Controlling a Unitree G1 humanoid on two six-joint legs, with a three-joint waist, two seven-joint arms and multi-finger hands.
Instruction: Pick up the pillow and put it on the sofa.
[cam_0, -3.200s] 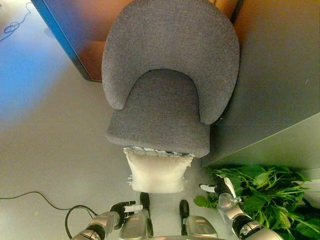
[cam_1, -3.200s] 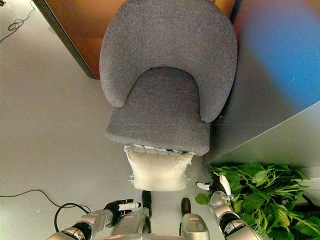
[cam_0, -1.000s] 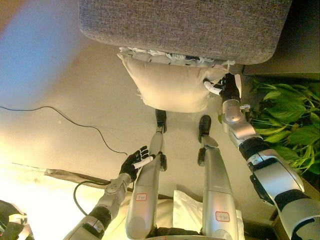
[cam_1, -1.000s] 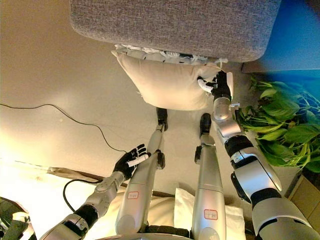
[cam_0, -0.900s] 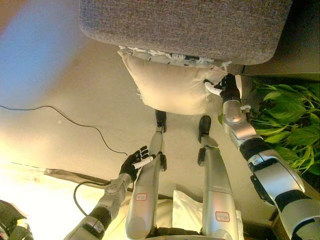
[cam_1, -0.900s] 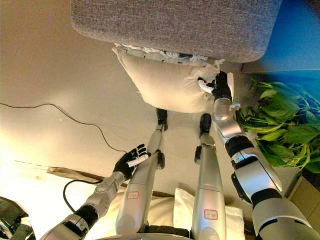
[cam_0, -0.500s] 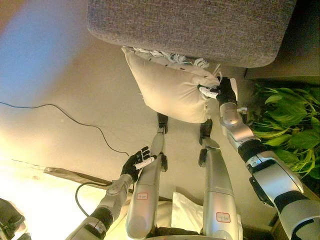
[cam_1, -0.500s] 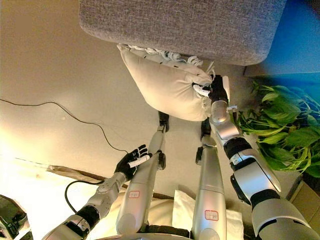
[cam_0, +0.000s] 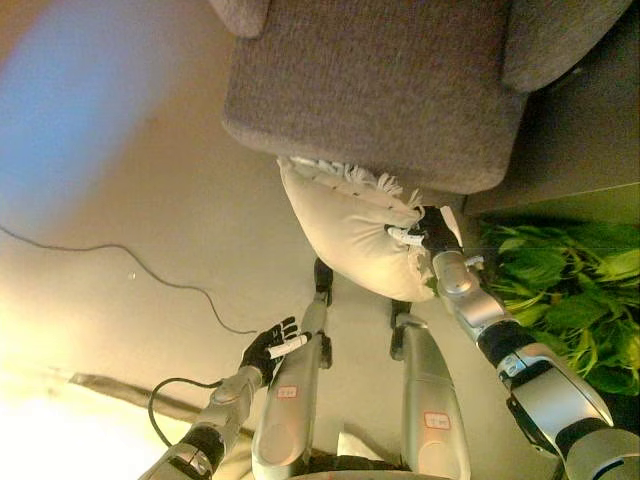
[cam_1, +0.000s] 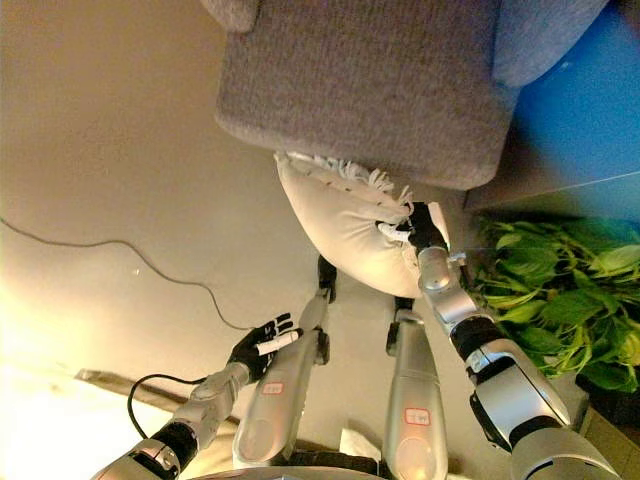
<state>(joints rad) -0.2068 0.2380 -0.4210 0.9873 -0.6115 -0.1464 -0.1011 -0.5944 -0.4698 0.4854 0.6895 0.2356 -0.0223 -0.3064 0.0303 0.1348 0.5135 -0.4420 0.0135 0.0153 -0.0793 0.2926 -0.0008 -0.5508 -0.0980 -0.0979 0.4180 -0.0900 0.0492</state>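
Big grey sofa (cam_0: 375, 90) is filling the top. The cream pillow (cam_0: 350, 240) is hanging just under its front edge, long axis slanting down to the right, fringed edge facing the sofa. A leafy plant (cam_0: 570, 300) is crowding the right side. Right hand (cam_0: 428, 232) is pinching the pillow's right corner; left hand (cam_0: 268, 348) is idling low, fingers spread.
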